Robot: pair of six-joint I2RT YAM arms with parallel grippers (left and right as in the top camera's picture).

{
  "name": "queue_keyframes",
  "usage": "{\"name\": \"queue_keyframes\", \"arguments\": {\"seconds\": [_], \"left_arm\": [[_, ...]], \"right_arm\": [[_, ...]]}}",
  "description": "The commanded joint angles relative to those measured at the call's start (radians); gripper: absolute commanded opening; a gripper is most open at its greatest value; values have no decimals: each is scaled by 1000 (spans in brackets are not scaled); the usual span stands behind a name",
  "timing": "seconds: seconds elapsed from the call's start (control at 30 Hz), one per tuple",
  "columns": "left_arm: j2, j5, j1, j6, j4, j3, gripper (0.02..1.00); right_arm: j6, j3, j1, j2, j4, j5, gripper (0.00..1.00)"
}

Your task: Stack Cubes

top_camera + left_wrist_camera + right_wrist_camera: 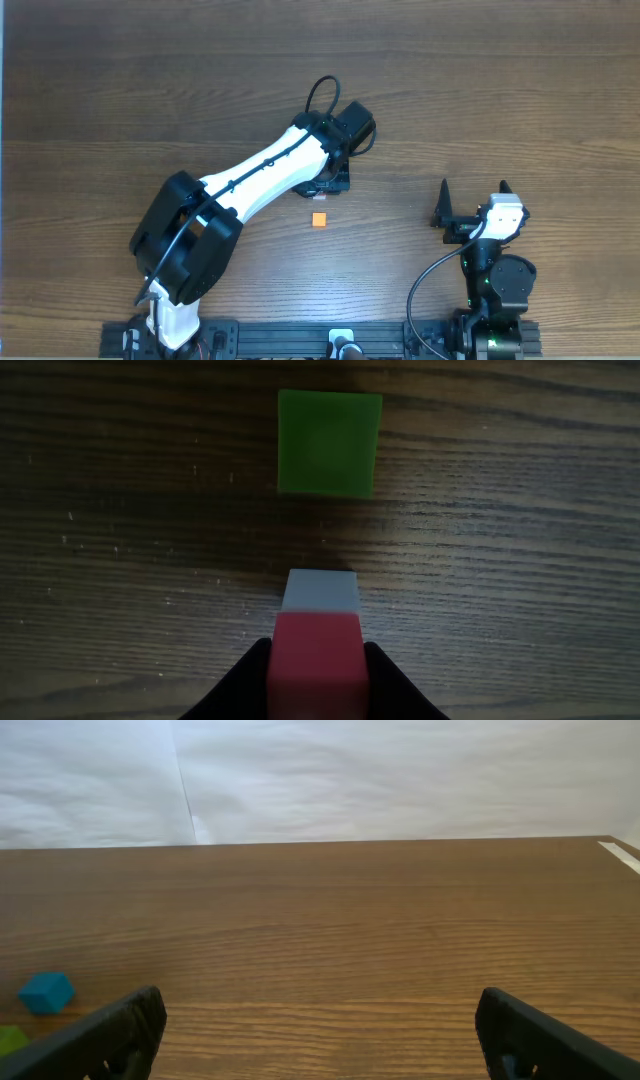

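My left gripper (316, 660) is shut on a red cube (314, 672), held between its dark fingers (248, 682). A pale blue-grey cube face (320, 591) shows just beyond the red cube; I cannot tell whether the two touch. A green cube (328, 442) lies on the wood farther ahead. From above, the left arm reaches to the table's middle, its gripper (327, 186) under the wrist. An orange cube (319, 220) lies just in front of it. My right gripper (474, 190) stands open at the right, nothing between its fingers (112, 1032).
The right wrist view holds a blue cube (46, 991) and a green cube's corner (10, 1040) at its lower left. A white wall rises behind the table's far edge. Bare wood surrounds the right gripper.
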Motion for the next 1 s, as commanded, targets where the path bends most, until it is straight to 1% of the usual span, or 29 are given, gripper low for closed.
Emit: {"name": "queue_keyframes", "arguments": {"seconds": [0.03, 0.3, 0.53, 0.67, 0.73, 0.8, 0.93, 1.0], "left_arm": [[10, -19, 8, 11, 4, -11, 312], [10, -21, 8, 11, 6, -11, 382], [-3, -26, 8, 12, 0, -11, 494], [-66, -23, 8, 12, -24, -11, 546], [-136, -23, -7, 11, -68, -11, 573], [-165, -21, -25, 11, -87, -11, 579], [-196, 36, -66, 11, -126, -11, 588], [-197, 49, -97, -27, -161, -15, 590]], "right_arm": [[-1, -5, 6, -9, -1, -8, 993], [-1, -5, 6, -9, -1, -8, 991], [-1, -5, 6, -9, -1, -8, 991], [-1, -5, 6, -9, -1, -8, 993], [-1, -5, 6, -9, -1, -8, 991], [-1, -5, 6, -9, -1, -8, 993], [-1, -5, 6, -9, -1, -8, 993], [-1, -5, 6, -9, -1, -8, 993]]}}
